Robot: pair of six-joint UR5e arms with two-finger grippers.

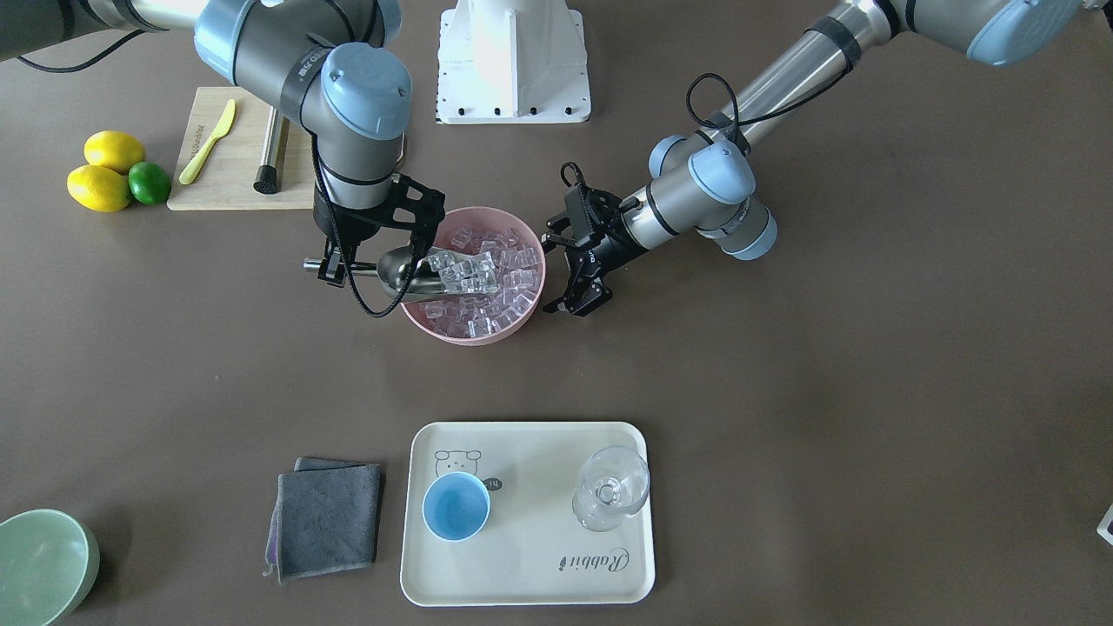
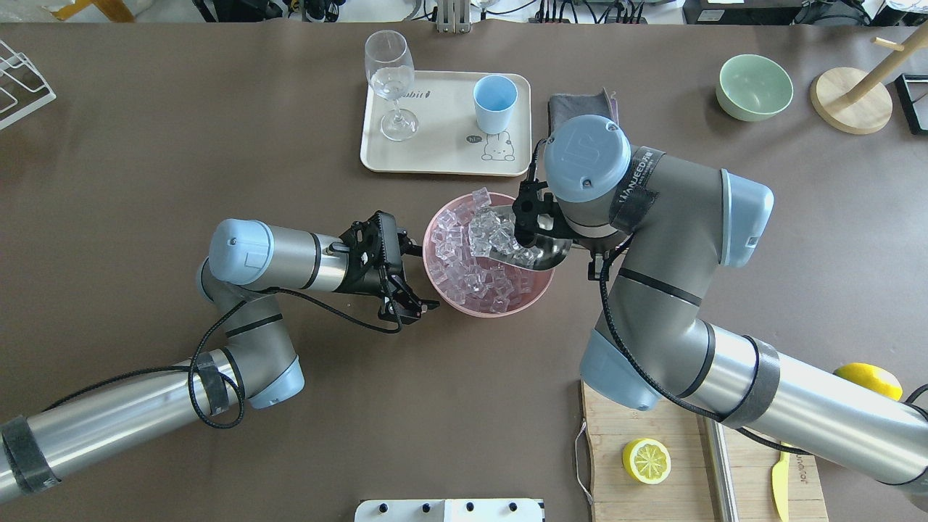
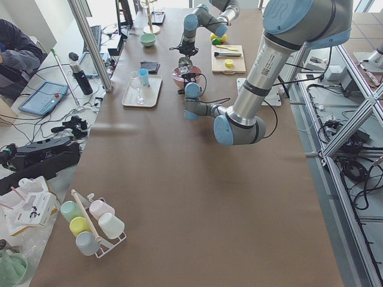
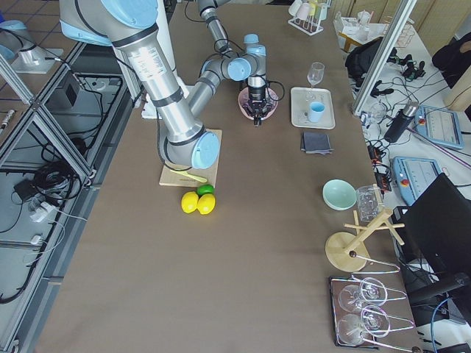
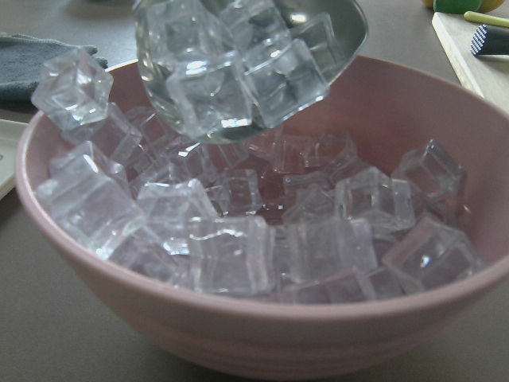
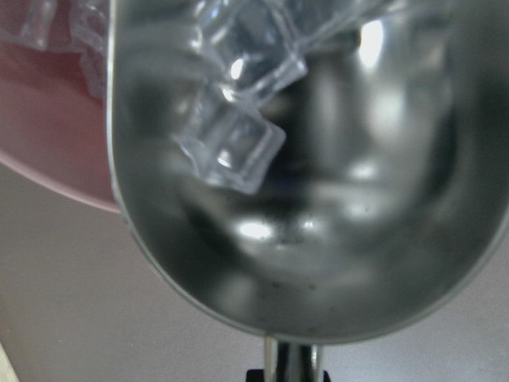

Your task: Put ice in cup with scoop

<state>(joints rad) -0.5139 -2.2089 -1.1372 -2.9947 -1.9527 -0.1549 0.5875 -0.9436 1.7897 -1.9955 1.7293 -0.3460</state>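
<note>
Overhead exterior: scoop (image 2: 545, 255) handle clamped between right jaws, ice (image 2: 496, 233) aboard.

Overhead view. Bowl (image 2: 478, 310) at centre, holding ice (image 2: 471, 279); the scoop (image 2: 547, 254) (itself loaded with cubes) hangs over the bowl's 3 o'clock rim. Left gripper (image 2: 420, 279) just beside the bowl at 9 o'clock. Tray (image 2: 435, 156) at 12 o'clock, carrying glass (image 2: 391, 80) at its 9 o'clock and cup (image 2: 495, 104) at its 3 o'clock. Cutting board (image 2: 616, 449) at 5 o'clock.

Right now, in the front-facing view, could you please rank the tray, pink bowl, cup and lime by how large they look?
Largest to smallest:
1. tray
2. pink bowl
3. cup
4. lime
The gaps are clear, so none are tied.
</note>
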